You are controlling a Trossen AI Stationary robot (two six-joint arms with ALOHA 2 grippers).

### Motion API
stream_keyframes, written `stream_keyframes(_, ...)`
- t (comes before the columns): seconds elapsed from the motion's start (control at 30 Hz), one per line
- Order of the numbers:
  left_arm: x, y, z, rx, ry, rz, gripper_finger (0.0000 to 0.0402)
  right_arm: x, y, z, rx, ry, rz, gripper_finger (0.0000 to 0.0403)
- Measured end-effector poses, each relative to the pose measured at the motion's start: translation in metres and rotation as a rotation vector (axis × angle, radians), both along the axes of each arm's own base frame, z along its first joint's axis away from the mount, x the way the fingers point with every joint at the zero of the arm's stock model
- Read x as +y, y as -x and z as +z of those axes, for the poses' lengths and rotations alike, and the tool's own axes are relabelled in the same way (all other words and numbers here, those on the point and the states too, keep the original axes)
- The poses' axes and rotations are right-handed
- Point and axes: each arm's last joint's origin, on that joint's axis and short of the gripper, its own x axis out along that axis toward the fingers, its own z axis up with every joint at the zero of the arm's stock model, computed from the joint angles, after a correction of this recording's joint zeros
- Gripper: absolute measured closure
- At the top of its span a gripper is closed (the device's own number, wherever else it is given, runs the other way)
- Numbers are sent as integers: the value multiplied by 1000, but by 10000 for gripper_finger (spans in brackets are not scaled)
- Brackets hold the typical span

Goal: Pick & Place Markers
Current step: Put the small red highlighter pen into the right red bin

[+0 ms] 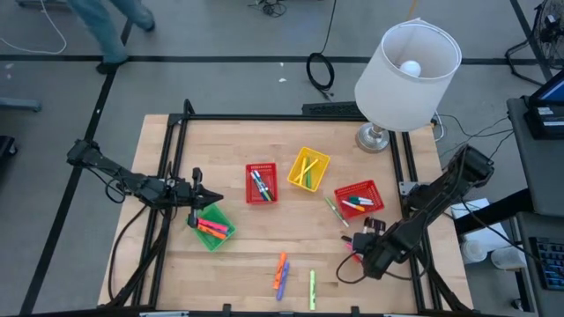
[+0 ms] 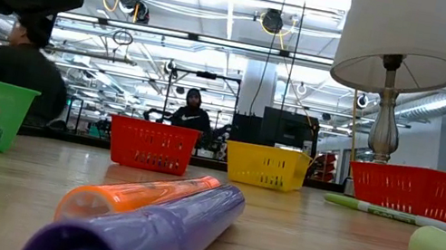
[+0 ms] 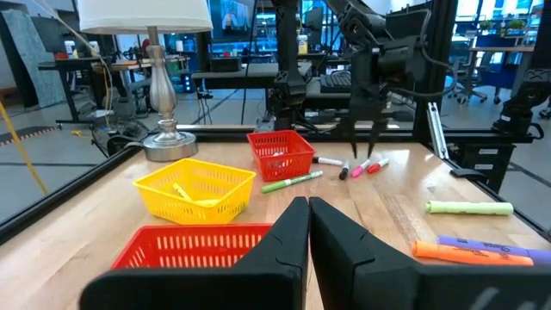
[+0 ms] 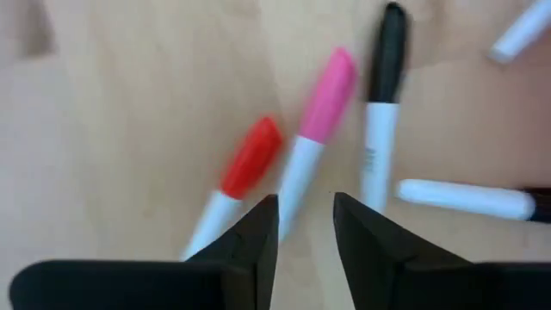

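Markers lie in several spots on the wooden table (image 1: 264, 242), and the ones at work now are three white-barrelled pens under the right gripper (image 4: 305, 226), near the table's four o'clock edge. In the right wrist view they lie side by side, roughly parallel: a red-capped marker (image 4: 245, 164), a pink-capped marker (image 4: 323, 99) and a black-capped marker (image 4: 383, 86), all with caps pointing away from the camera, while a fourth white pen (image 4: 465, 198) lies crosswise beside them. The right gripper hangs over them with its fingers partly open, a narrow gap between the tips, the pink-capped marker's barrel running into that gap; whether the fingers touch it I cannot tell, and nothing is held. Toward six o'clock an orange highlighter (image 1: 280, 266) and a purple marker (image 1: 284, 280) lie together, long axes running roughly twelve to six, with a yellow-green highlighter (image 1: 312, 288) just beside them lying the same way. A thin green pen (image 1: 336, 211) rests slanted on the wood beside the right red basket (image 1: 358, 198). More markers fill the green basket (image 1: 211, 227), the middle red basket (image 1: 261, 183) and the yellow basket (image 1: 307, 169). The left gripper (image 1: 204, 197) waits at nine o'clock above the green basket, its fingers closed and empty.
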Motion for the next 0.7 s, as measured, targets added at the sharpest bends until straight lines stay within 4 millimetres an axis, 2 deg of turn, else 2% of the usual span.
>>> stream_keyframes(0.17, 0, 0, 0, 0, 4, 0, 380, 1, -6, 12, -70, -124, -63, 294)
stream_keyframes(0.37, 0, 0, 0, 0, 8, 0, 380, 16, -2, 13, 15, -311, -220, 293)
stream_keyframes(0.53, 0, 0, -1, 5, 23, -1, 380, 29, 10, 7, 87, -334, -273, 297)
stream_keyframes(0.7, 0, 0, -1, 5, 26, -1, 380, 29, 8, 2, 19, -269, -278, 297)
